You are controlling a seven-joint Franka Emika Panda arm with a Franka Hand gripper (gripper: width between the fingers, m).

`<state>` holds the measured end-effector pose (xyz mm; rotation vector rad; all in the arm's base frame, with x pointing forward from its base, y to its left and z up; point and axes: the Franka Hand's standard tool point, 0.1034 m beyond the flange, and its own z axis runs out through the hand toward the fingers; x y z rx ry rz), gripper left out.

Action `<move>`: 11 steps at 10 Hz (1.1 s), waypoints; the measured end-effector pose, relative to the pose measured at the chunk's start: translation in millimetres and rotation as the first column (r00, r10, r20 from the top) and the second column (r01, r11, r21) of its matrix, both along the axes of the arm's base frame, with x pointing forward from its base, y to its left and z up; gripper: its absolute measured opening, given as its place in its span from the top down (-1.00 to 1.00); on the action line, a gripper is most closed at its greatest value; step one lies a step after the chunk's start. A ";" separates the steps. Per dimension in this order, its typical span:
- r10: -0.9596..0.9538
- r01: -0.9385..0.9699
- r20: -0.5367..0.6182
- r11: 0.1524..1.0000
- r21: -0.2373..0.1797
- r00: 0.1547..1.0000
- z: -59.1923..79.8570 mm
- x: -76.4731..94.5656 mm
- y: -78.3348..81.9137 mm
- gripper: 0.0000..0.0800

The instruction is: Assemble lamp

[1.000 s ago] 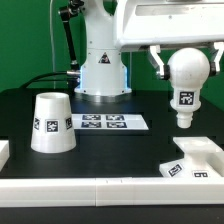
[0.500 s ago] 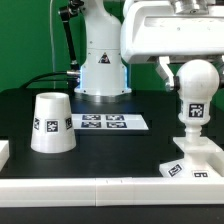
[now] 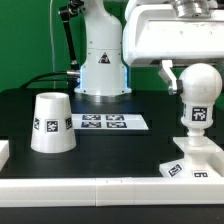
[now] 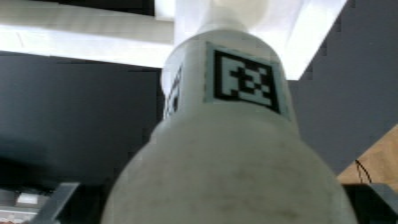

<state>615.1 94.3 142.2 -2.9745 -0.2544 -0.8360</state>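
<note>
1. Up high, the fingers (image 3: 167,74) are clamped on the round bulb (image 3: 198,88), with one finger pressed to its side.
2. The bulb stands straight up with a square tag (image 3: 198,113) on its front. Its thin lower end meets the top of the base (image 3: 192,160).
3. The base sits at the near corner of the bench (image 3: 120,150), on the exterior view's right.
4. The shade (image 3: 52,122) rests wide end down near the other side, well apart from the base.
5. The marker board (image 3: 103,123) lies flat just beside the shade.
</note>
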 end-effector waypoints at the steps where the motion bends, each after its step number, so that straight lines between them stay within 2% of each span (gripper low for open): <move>1: 0.002 -0.002 0.000 1.000 0.000 1.000 0.1 -0.4 1.4 -0.45; 8: 0.014 -0.014 -0.022 1.000 -0.004 1.000 -7.6 -13.8 5.9 -0.45; 11: 0.016 -0.016 -0.033 1.000 -0.007 0.999 -17.9 -17.6 6.6 -0.45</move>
